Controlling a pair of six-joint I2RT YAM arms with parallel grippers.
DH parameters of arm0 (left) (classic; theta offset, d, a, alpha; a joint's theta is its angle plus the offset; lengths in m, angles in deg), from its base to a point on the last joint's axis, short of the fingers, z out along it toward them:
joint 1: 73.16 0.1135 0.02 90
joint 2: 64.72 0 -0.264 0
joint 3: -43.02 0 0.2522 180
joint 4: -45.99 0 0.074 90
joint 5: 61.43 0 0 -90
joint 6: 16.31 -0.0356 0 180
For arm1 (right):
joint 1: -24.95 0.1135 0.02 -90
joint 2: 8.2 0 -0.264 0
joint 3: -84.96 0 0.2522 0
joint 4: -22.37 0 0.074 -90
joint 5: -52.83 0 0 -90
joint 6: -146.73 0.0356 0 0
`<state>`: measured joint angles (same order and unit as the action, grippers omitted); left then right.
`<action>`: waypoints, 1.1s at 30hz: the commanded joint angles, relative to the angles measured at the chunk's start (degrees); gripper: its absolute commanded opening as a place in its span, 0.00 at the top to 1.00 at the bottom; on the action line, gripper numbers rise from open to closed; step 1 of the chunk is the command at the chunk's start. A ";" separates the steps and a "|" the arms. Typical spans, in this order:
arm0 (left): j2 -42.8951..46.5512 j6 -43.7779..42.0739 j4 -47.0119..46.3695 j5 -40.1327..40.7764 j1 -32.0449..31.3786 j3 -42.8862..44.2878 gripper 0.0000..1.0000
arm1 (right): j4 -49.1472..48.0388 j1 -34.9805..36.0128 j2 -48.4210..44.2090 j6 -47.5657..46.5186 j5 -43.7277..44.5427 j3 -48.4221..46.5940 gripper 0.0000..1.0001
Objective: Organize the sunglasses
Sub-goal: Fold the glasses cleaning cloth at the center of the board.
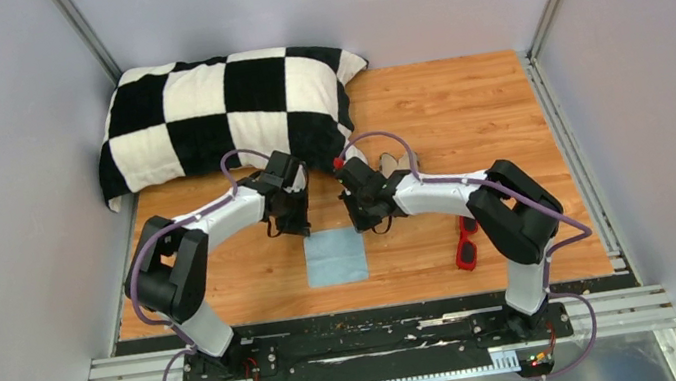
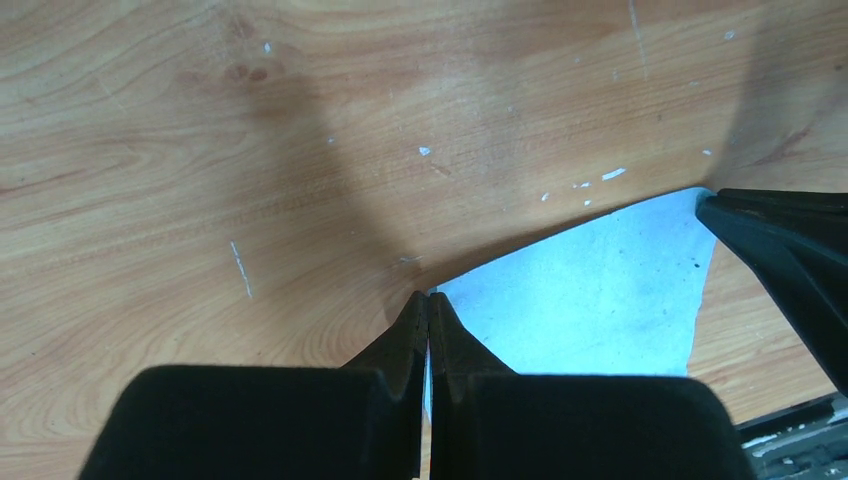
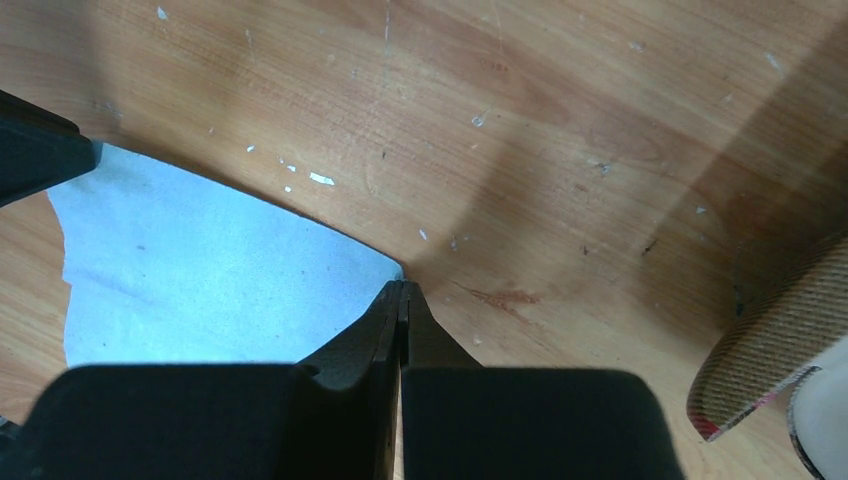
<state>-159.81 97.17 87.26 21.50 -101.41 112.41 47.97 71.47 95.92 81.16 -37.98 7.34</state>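
Note:
The red sunglasses lie on the wooden table at the right, beside the right arm, and nothing touches them. A light blue cloth lies flat at front centre. My left gripper is shut on the cloth's far left corner, with its tips pinching the edge. My right gripper is shut on the far right corner, with its tips at the cloth's edge. The sunglasses do not show in either wrist view.
A black-and-white checkered pillow lies at the back left. The beige plaid case sits behind the right gripper, and its end shows in the right wrist view. Grey walls close in both sides.

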 commanded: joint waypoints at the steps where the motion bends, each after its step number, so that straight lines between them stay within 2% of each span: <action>1: -0.46 -0.81 1.23 -0.13 -0.23 2.61 1.00 | 2.73 -0.57 0.54 -1.41 3.88 -1.80 1.00; 16: 0.11 -1.22 2.36 -0.48 -0.23 5.50 1.00 | 3.81 -0.56 -2.63 -2.26 4.71 -2.68 1.00; 25: 3.17 -0.99 2.13 -1.64 -0.23 2.63 1.00 | 2.77 -0.34 -7.00 -2.98 3.11 2.07 1.00; 33: 6.50 -0.43 1.56 -2.92 -0.38 -1.66 1.00 | 2.44 2.92 -9.20 -4.35 2.13 4.53 1.00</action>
<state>-155.63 96.63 88.68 20.14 -101.43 113.14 49.70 72.48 88.79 78.10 -35.56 10.42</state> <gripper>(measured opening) 0.008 0.010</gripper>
